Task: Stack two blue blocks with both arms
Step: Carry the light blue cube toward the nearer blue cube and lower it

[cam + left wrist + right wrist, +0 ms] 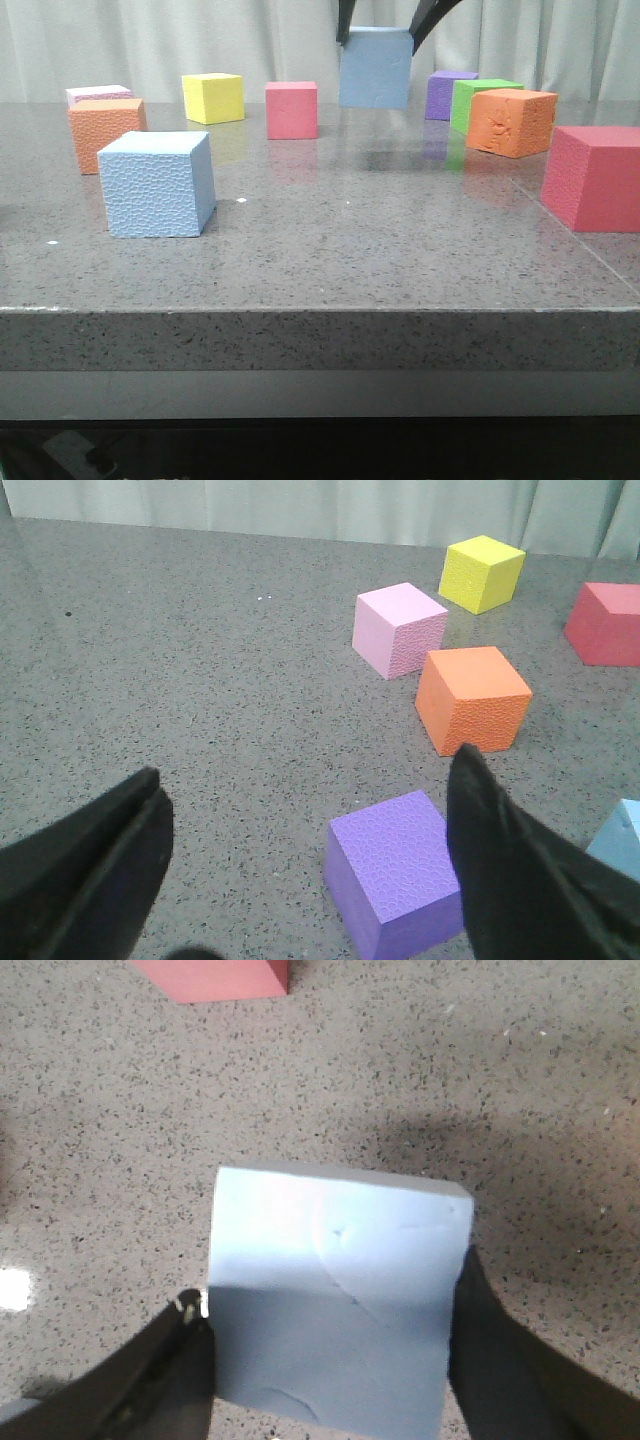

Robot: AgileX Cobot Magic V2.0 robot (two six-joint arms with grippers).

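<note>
Right now the right gripper [378, 25] carries the smooth blue block [375, 67] in the air, at about 1 o'clock from the table's centre in the front view, well back among the far cubes. Its dark fingers [170, 1380] are clamped on two opposite sides of the block, seen in the right wrist view with the grey table [120, 1110] far below and the block's shadow beside it. The textured blue block [157, 184] sits flat on the table at about 9 o'clock, near the front edge, apart from the orange cube [104, 130] behind it.

The left gripper [300, 860] hangs empty with its fingers wide apart; a purple cube [395, 875] lies between them below, not held, and a corner of a blue block [622, 838] shows at the frame's edge.

The step in hand, as I judge it, is carrying the smooth block over to the textured one. To do it well, keep the block high enough to pass over the red cube [291, 109] and any others on the way, and keep the grip firm since foam gives. Bring it squarely above the textured block, faces aligned, before lowering. Descend straight until the faces touch, then part the fingers without dragging. The left arm should stay clear of that path, or steady the lower block if needed.
</note>
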